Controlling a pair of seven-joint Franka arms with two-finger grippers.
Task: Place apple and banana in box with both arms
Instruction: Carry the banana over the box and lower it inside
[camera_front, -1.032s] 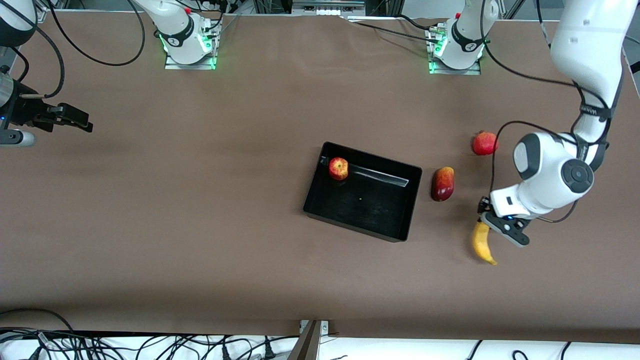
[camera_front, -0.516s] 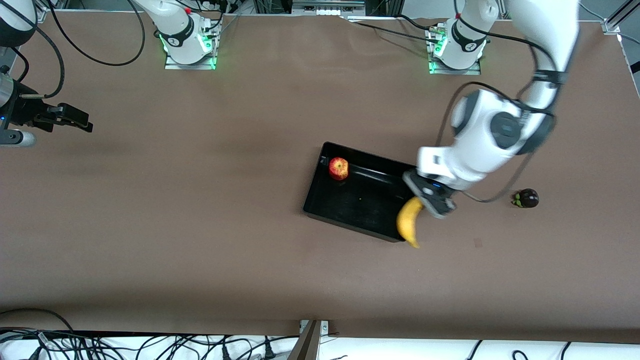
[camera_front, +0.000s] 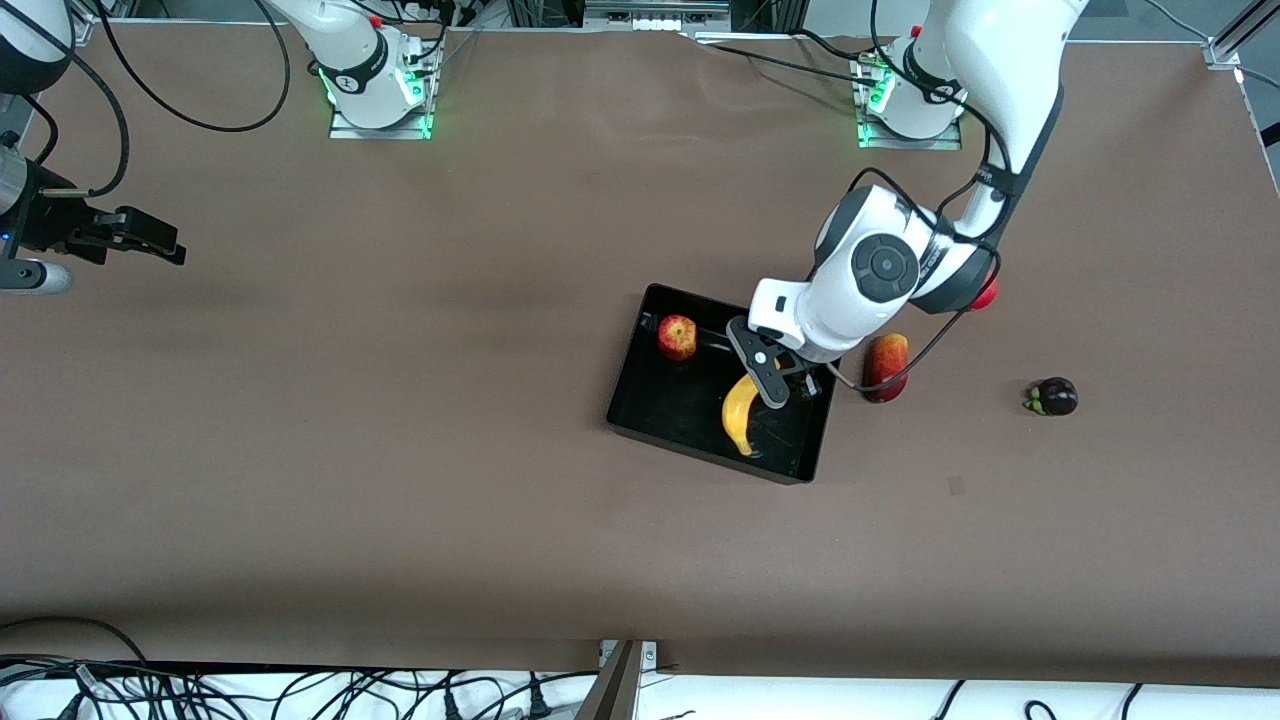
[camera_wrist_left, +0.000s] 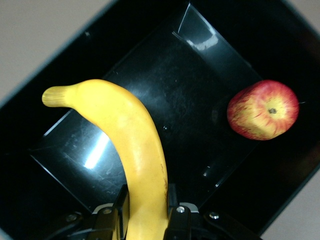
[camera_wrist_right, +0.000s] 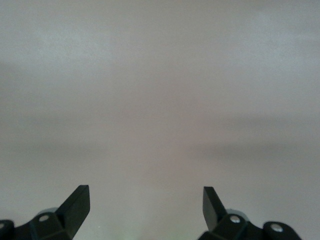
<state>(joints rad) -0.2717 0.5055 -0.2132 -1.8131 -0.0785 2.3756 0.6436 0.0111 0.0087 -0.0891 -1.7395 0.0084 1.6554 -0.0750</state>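
Observation:
The black box (camera_front: 640, 425) sits mid-table. The apple (camera_front: 677, 336) lies in its corner toward the robots' bases; it also shows in the left wrist view (camera_wrist_left: 263, 110). My left gripper (camera_front: 772, 385) is shut on the banana (camera_front: 739, 416) and holds it over the inside of the box, at the left arm's end of it. In the left wrist view the banana (camera_wrist_left: 134, 150) runs out from between my fingers over the black floor (camera_wrist_left: 190, 75). My right gripper (camera_front: 150, 240) is open and empty at the right arm's end of the table; its wrist view (camera_wrist_right: 146, 205) shows only bare table.
A dark-red mango-like fruit (camera_front: 890, 362) lies just beside the box toward the left arm's end. A red pomegranate (camera_front: 988, 294) is mostly hidden by the left arm. A dark purple mangosteen (camera_front: 1052, 397) lies farther toward that end.
My left arm has carried the banana from the table near the left arm's end, over the box's corner, to above the box's inside. The right arm has not moved.

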